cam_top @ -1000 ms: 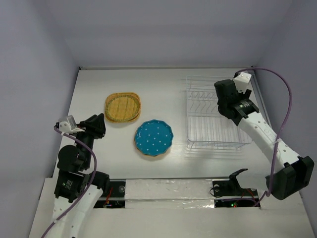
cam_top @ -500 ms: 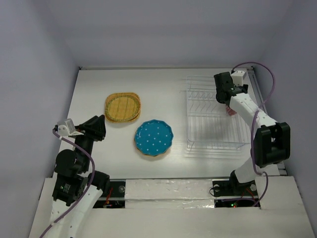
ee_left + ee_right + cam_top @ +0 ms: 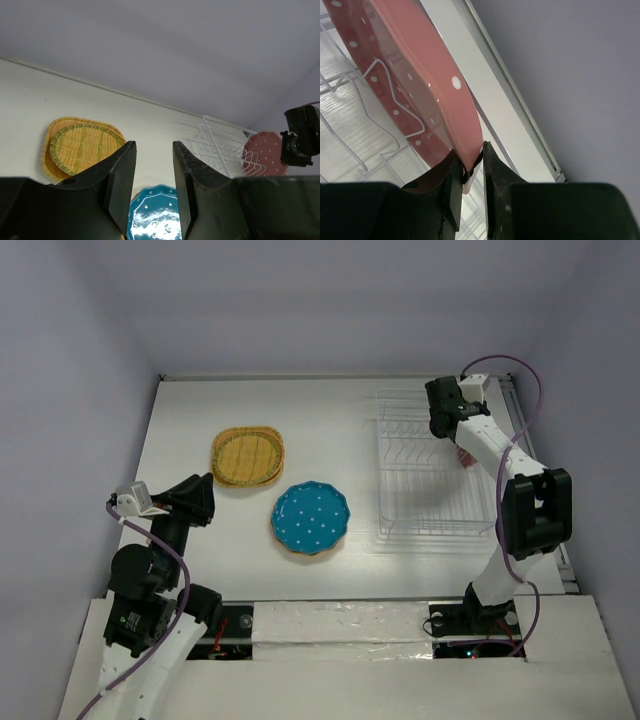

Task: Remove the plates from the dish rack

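Found no legible text, label, brand, number or sign in any view.

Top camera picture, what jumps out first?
The bright blue round dotted plate lies mid-table, beside a tan woven-look square plate. At the far right, the right arm's jaws pinch a dusty-red round dotted plate standing in the white wire dish rack.
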Motion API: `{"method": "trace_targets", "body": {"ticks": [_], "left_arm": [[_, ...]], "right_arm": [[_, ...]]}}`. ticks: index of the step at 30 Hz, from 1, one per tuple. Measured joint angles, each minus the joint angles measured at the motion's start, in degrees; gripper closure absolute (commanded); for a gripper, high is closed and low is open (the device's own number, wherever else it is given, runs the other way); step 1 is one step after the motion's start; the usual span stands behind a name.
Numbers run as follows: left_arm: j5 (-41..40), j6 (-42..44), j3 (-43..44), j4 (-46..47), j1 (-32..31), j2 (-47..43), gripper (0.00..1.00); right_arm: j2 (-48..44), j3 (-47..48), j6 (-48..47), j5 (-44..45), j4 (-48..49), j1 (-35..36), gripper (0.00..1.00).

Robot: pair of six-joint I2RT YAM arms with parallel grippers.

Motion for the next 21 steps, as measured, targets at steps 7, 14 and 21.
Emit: {"method": "trace_targets", "body": {"ticks": [7, 14, 21], "left_arm": [[0.0, 0.0, 0.0, 0.0, -0.2, -0.2, 0.68], [0.0, 0.0, 0.0, 0.0, -0.2, -0.3, 0.67], [0.0, 0.0, 0.0, 0.0, -0.2, -0.3, 0.67]], "right_arm": [[0.0, 1.9, -0.2, -0.1, -2.3, 0.5, 1.00], [-1.9, 7.2, -3.1, 2.1, -7.5, 2.3, 1.00], [-6.8, 11.0, -4.7, 3.6, -9.2, 3.7, 1.00]]}}
